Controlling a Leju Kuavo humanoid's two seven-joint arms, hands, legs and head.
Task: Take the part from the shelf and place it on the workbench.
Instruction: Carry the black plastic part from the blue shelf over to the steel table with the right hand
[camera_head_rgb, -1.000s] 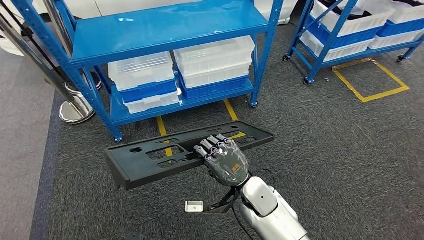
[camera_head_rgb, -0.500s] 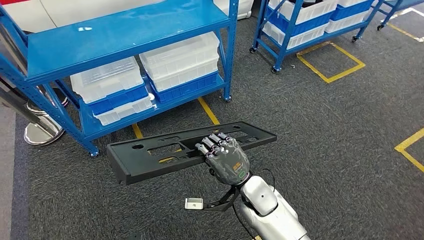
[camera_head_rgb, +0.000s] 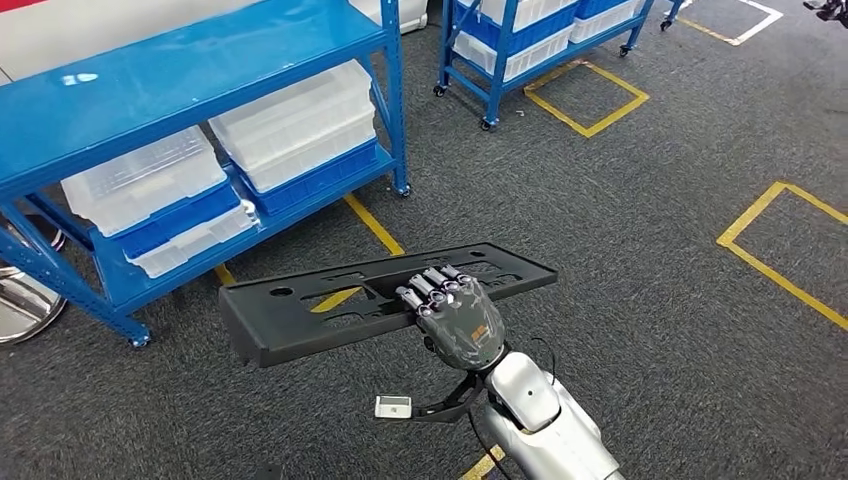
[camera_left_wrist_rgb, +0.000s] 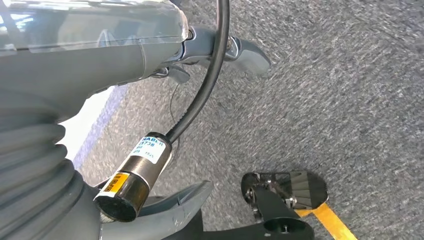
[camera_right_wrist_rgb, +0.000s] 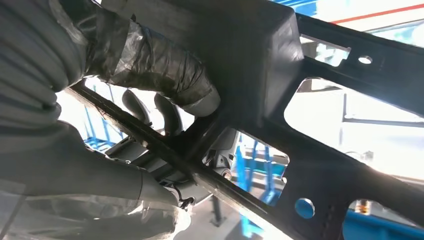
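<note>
Right hand (camera_head_rgb: 457, 320) has the part (camera_head_rgb: 330, 310) gripped mid-length, level over carpet (camera_head_rgb: 640, 260), just off the shelf (camera_head_rgb: 200, 80), open floor to its right. The left hand's open and empty.

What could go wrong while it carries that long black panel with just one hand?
The right hand grips the black part near its middle, so both long ends hang free; the part might tilt or slip out of the fingers. A free end could also catch the blue shelf close by as the robot moves. No workbench is in view, so there may still be some way to carry it.
</note>
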